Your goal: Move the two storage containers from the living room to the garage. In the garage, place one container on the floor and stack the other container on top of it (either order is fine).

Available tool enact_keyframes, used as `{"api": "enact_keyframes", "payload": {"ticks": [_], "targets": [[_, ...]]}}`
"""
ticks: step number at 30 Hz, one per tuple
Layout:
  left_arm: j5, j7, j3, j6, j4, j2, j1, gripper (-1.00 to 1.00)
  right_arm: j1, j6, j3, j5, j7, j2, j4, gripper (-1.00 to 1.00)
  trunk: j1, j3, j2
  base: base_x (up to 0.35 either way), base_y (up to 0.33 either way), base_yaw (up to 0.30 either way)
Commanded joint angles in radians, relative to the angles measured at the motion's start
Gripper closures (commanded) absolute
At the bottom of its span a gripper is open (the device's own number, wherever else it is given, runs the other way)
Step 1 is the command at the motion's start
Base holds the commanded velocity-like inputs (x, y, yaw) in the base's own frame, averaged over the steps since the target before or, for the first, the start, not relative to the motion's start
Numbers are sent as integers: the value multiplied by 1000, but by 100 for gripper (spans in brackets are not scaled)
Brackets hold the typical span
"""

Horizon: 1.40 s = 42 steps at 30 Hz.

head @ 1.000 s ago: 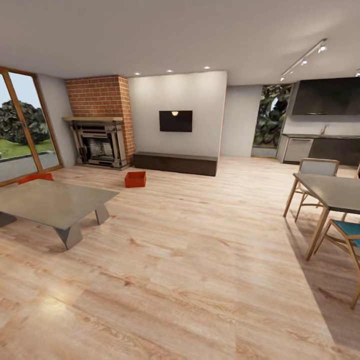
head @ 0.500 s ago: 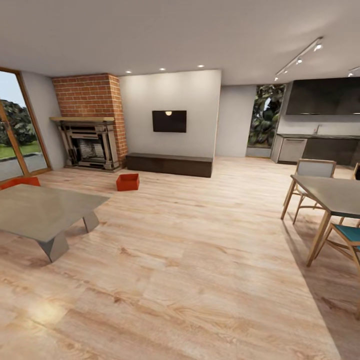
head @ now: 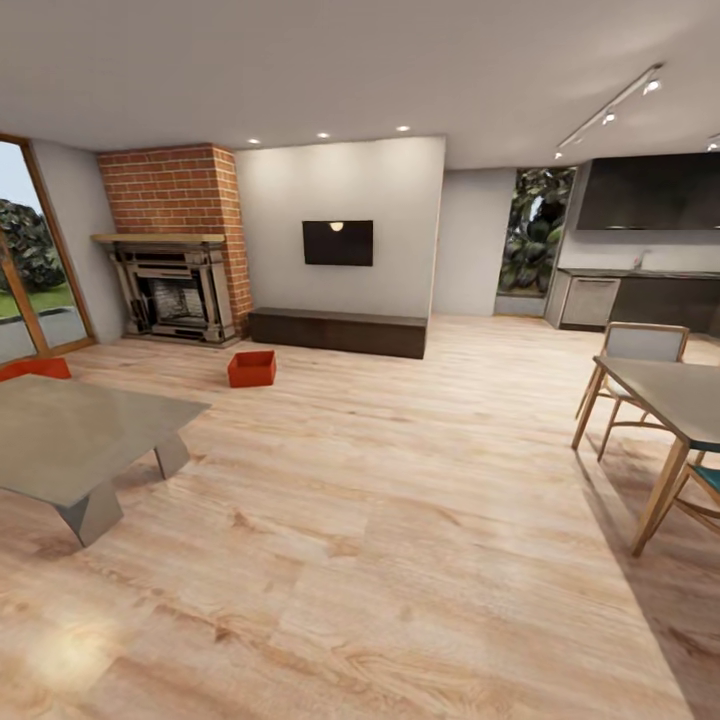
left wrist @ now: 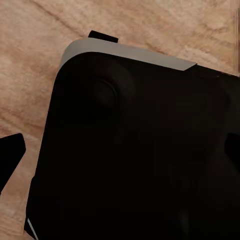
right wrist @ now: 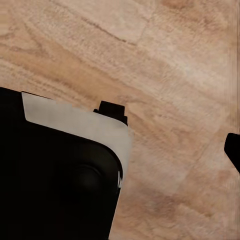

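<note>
Two red-orange storage containers stand on the light wood plank floor of the living room. One container [head: 251, 368] sits open-topped in front of the brick fireplace, far ahead and to the left. The other container [head: 35, 369] peeks out behind the far edge of the grey coffee table [head: 70, 430]. In the left wrist view two dark fingertips [left wrist: 11, 156] of my left gripper [left wrist: 120, 160] show at the side edges, one of them over the robot's black base. In the right wrist view a fingertip [right wrist: 233, 150] of my right gripper [right wrist: 120, 150] shows at the edge. Nothing is between the fingers. The garage is out of view.
A dark low TV bench [head: 338, 331] runs along the white wall under a TV [head: 338, 243]. A dining table [head: 680, 395] with wooden chairs [head: 640, 345] stands at the right. Glass doors [head: 25, 270] are at the left. Open plank floor [head: 400, 500] stretches ahead.
The whole view has shifted with the camera: fireplace, coffee table and containers now lie further left than a second ago. The containers themselves have not moved.
</note>
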Motion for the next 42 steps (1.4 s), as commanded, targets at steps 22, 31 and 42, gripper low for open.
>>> {"api": "enact_keyframes", "payload": {"ticks": [22, 31, 42], "targets": [[5, 0, 0, 1, 0, 0, 0, -100, -1, -1, 2, -19, -16, 2, 5, -100, 1, -1, 0, 324, 0, 0], [5, 0, 0, 0, 0, 0, 0, -100, 9, -3, 1, -18, -15, -3, 5, -100, 1, -1, 0, 324, 0, 0], [5, 0, 0, -1, 0, 0, 0, -100, 9, -9, 1, -17, -19, -6, 4, -100, 1, -1, 0, 324, 0, 0]]}}
